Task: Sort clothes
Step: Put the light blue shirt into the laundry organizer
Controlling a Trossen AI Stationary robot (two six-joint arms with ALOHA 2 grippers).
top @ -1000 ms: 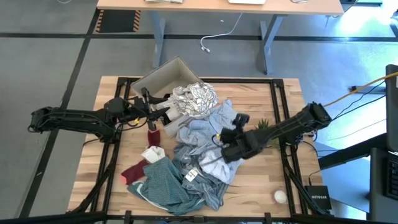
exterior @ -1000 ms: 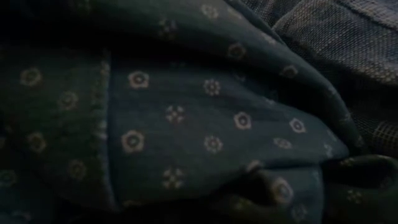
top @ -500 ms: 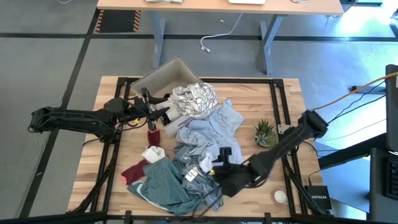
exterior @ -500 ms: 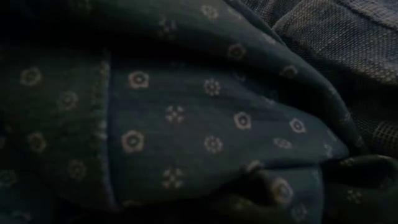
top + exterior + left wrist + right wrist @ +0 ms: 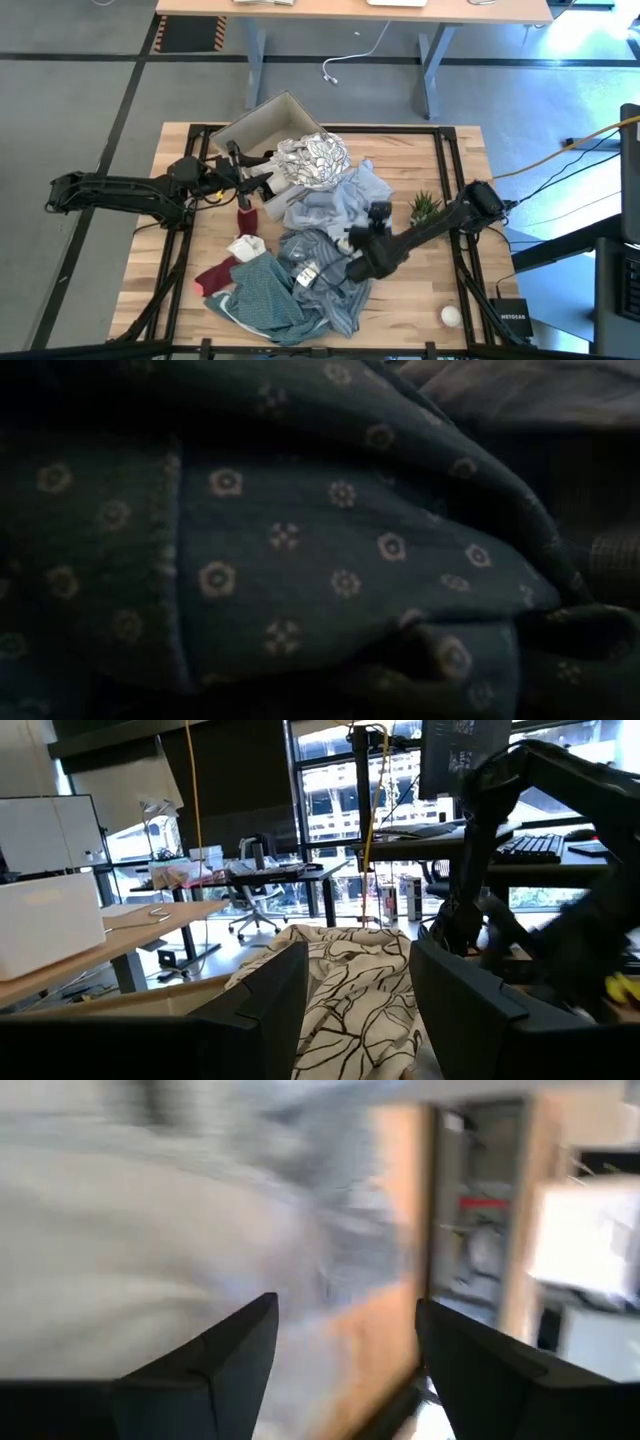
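1. right gripper over the clothes heap mid-table, jaws apart, holding nothing; pale fabric ahead of them
2. left gripper jaws apart; white patterned garment between them, by the cardboard box

Dark flower-patterned fabric across whole view

Left arm reaches in from the table's left edge, laid low and nearly level, elbow slightly bent. Left gripper sits at the far-left part of the table, fingers spread apart with a clear gap between them. Right arm comes from the right edge, angled down and toward the table's middle, forearm stretched out. Right gripper is low over the centre, fingers parted, nothing between them.
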